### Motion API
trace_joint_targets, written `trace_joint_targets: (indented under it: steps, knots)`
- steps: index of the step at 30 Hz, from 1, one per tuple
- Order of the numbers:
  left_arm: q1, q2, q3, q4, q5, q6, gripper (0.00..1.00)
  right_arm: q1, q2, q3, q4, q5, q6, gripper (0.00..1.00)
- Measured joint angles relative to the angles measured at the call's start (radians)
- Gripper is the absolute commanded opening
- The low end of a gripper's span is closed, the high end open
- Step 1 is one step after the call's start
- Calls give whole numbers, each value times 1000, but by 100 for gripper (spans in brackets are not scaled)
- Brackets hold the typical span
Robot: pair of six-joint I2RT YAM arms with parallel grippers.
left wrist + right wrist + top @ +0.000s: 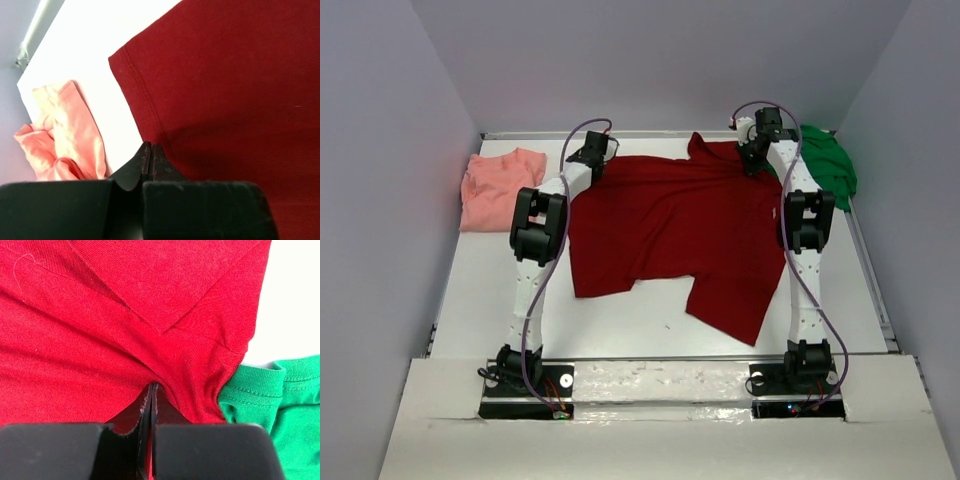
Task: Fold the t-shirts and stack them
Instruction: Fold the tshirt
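Observation:
The dark red t-shirt (pixel 670 225) lies spread over the middle of the table, its collar (pixel 705 145) at the right side. My left gripper (pixel 588 166) is shut at the shirt's far left corner; in the left wrist view its tips (pixel 151 146) meet right on the hem (pixel 135 85). My right gripper (pixel 756 156) is shut on the far right part, and in the right wrist view red cloth (pixel 100 340) bunches into its tips (pixel 152 385). The salmon-pink t-shirt (pixel 500 185) lies crumpled at the far left. The green t-shirt (pixel 830 168) lies crumpled at the far right, touching the red one (pixel 280 400).
White table (pixel 490 290) is boxed in by grey walls on the left, back and right. A pale ledge (pixel 660 385) runs along the near edge between the two arm bases. Bare tabletop shows at the near left and near right of the red shirt.

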Motion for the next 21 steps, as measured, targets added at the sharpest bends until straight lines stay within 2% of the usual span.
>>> trace_joint_targets:
  steps: [4,6,7,10,11,12,15,19,21]
  knots:
    - [-30,0,0,18,-33,22,0,0,-43,-78,31,-25,-16,2]
    - [-50,0,0,30,-47,28,0,0,-62,-114,42,-40,-23,23]
    - [-60,0,0,37,-55,30,0,0,-74,-131,41,-50,-25,41]
    - [-79,0,0,45,-74,33,0,0,-116,-194,34,-82,-41,71]
    - [-87,0,0,46,-85,35,0,0,-138,-219,18,-96,-43,77]
    - [-92,0,0,49,-98,37,0,0,-154,-241,3,-107,-46,89]
    - [-101,-6,-6,58,-143,48,0,0,-202,-286,-32,-133,-50,99]
    - [-106,-81,-88,78,-215,74,0,0,-299,-350,-53,-158,-51,100]
    - [-109,-140,-138,87,-240,80,10,0,-371,-387,-66,-163,-50,100]
